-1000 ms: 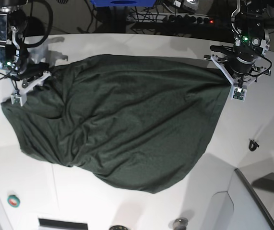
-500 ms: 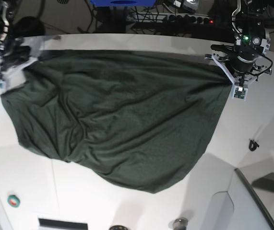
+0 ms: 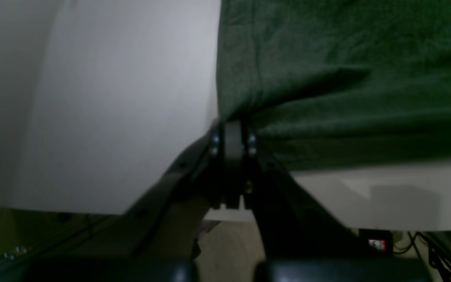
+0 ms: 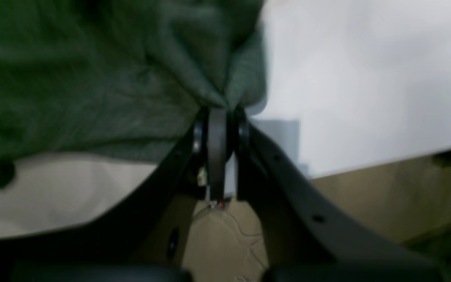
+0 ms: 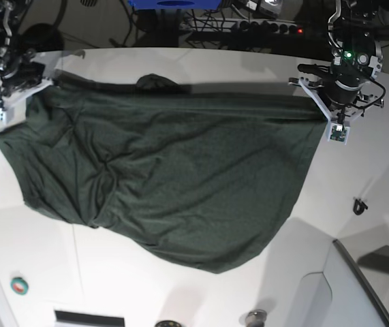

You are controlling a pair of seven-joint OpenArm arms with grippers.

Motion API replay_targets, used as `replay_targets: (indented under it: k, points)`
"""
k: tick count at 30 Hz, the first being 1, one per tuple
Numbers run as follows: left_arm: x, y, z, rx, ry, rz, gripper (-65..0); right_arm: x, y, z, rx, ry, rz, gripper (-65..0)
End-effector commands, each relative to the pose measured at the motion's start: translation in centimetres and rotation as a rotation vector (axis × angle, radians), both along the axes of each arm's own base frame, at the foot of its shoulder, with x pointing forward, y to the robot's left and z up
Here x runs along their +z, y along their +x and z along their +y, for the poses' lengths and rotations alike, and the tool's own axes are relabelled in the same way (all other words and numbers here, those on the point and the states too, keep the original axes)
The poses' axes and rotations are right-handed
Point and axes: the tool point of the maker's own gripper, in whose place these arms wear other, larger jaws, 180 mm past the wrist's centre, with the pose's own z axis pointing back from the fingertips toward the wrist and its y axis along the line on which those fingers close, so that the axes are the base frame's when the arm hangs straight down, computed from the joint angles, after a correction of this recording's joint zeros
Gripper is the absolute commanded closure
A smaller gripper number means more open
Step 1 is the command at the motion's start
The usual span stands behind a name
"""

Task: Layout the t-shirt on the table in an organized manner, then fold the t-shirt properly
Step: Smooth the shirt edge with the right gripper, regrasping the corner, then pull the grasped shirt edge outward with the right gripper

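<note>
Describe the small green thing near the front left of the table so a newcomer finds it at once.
Start at the white table, then the dark green t-shirt spread across it. Below the shirt's lower left edge sits a small round teal object, alone on bare tabletop, the only bright-coloured thing there.

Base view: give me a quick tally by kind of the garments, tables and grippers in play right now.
t-shirt, dark green: 1
table, white: 1
grippers, both shut on the shirt's edge: 2, the left gripper and the right gripper
Total: 4
</note>
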Motion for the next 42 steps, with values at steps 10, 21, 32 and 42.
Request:
replay_targets:
  k: [10,21,32,42]
  points:
    - [0.7,0.1,0.4,-0.002,0.018,-0.025,0.0,1.2,-1.2,0.7,-0.003,0.003,0.004,-18.8]
    - [0.7,0.2,0.1,-0.008,0.013,-0.025,0.0,5.9,12.4,-3.3,-0.028,-0.046,-0.247,0.0]
    - [0.7,0.1,0.2,0.001,0.007,-0.026,0.0,-1.1,18.1,-4.3,0.001,-0.022,-0.078,-0.3]
    - [1.3,1.8,0.1,-0.003,0.010,-0.063,0.0,-2.5,19.9,-4.3,0.029,-0.063,-0.105,-0.3]
